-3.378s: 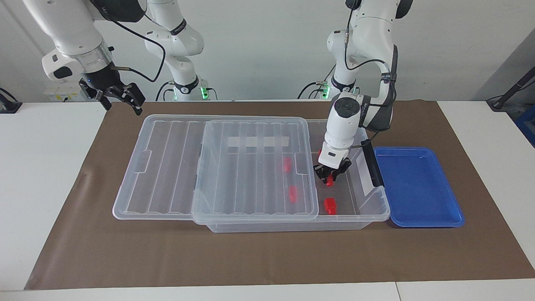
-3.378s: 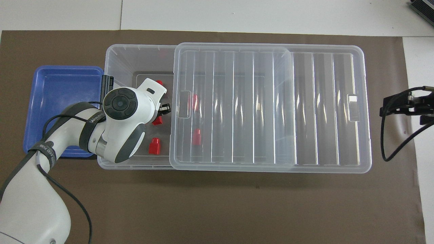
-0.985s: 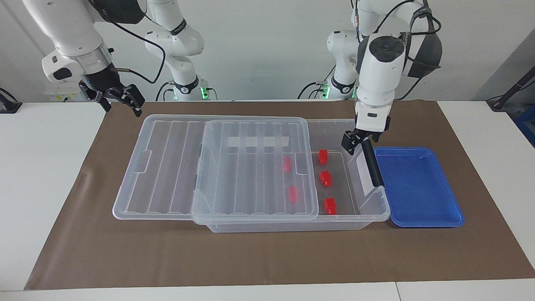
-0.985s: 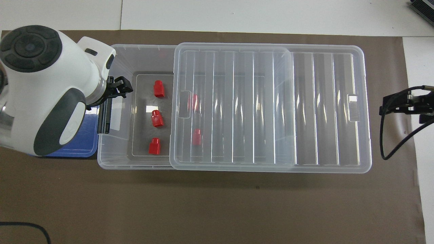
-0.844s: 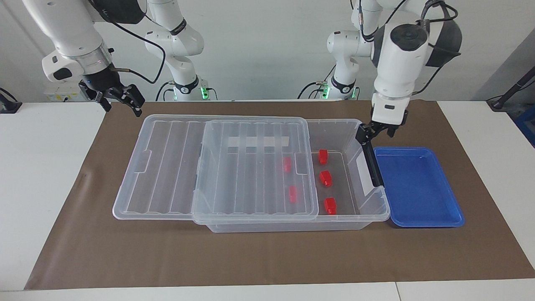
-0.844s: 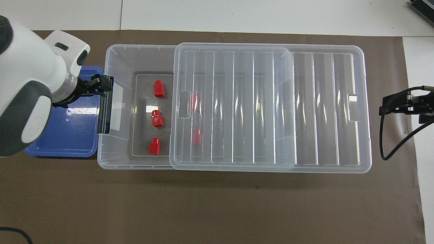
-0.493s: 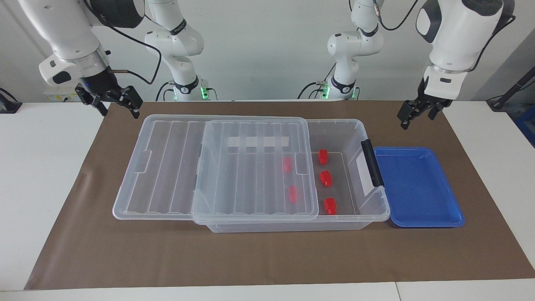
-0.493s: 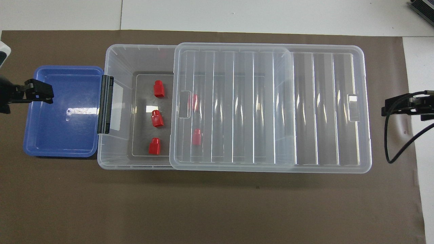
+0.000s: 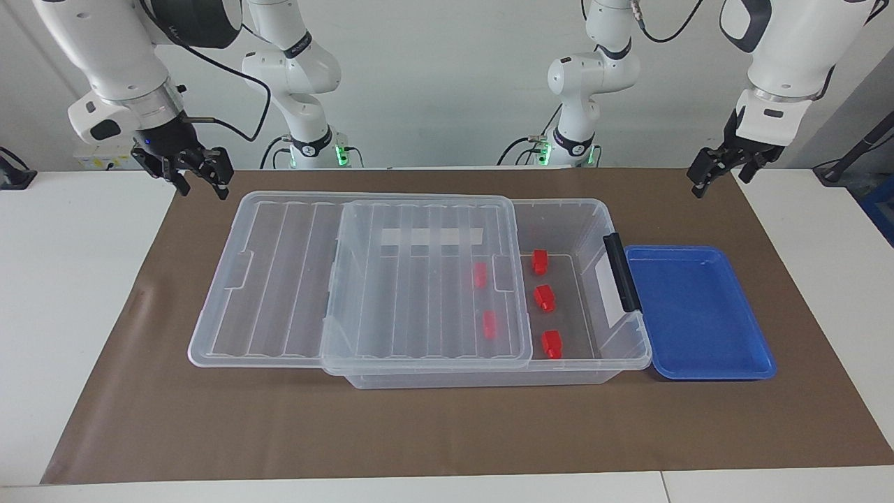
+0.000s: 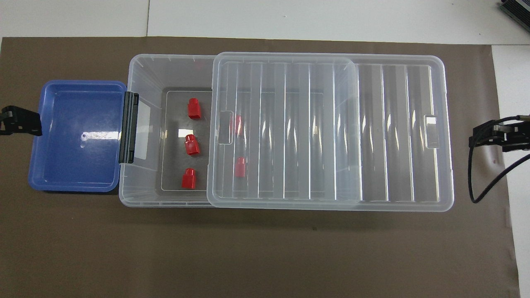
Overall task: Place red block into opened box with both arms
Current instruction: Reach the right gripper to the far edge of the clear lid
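Observation:
The clear box (image 9: 632, 360) (image 10: 140, 62) stands mid-mat. Its ribbed lid (image 9: 419, 279) (image 10: 323, 128) is slid toward the right arm's end, leaving the left arm's end uncovered. In the uncovered part lie three red blocks in a row, and the middle red block (image 9: 544, 298) (image 10: 191, 145) rests on the box floor. Two more show through the lid. My left gripper (image 9: 719, 183) (image 10: 25, 123) hangs open and empty over the mat beside the blue tray. My right gripper (image 9: 204, 190) (image 10: 482, 140) hangs over the mat's edge at the lid's end, fingers apart, holding nothing.
A shallow blue tray (image 9: 698, 314) (image 10: 74, 136) with nothing in it sits against the box's black handle (image 9: 621, 272). A brown mat (image 9: 419, 433) covers the table. The lid's overhanging end juts out above the mat toward the right arm.
My left arm has lifted away from the box's handle end and swung out past the blue tray. My right gripper's fingers have drawn closer together. The blocks have not moved.

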### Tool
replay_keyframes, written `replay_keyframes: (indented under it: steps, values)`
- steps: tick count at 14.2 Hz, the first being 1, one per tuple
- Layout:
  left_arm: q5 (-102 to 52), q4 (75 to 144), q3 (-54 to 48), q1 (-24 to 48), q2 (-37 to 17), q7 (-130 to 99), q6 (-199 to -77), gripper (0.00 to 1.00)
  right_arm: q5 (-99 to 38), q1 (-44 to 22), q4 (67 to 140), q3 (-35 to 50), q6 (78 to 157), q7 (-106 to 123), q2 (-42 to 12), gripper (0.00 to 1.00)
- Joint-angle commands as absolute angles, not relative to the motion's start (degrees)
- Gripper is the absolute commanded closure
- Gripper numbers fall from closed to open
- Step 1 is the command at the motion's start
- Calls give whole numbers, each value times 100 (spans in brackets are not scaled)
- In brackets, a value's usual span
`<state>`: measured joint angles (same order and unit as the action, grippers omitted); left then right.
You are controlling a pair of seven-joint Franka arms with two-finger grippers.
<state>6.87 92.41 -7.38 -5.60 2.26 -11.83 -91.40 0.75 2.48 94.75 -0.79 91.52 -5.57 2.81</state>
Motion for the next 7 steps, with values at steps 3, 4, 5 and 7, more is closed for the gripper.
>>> replay_keyframes:
  steps: [3, 4, 5, 7]
  values:
    - [598, 9334, -773, -642, 360, -853, -9070, 0, 44, 755, 9843, -44, 10052, 998, 159, 100]
    - [598, 9334, -773, -642, 360, -853, -9070, 0, 44, 852, 9983, -44, 10359, 1246, 97, 100]
    - [598, 9334, -782, -642, 360, -853, -9070, 0, 35, 913, 10019, -44, 10580, 1544, -34, 100]
    - [598, 9334, -782, -642, 360, -853, -9070, 0, 9, 984, 10028, -44, 11045, 2090, -333, 100]
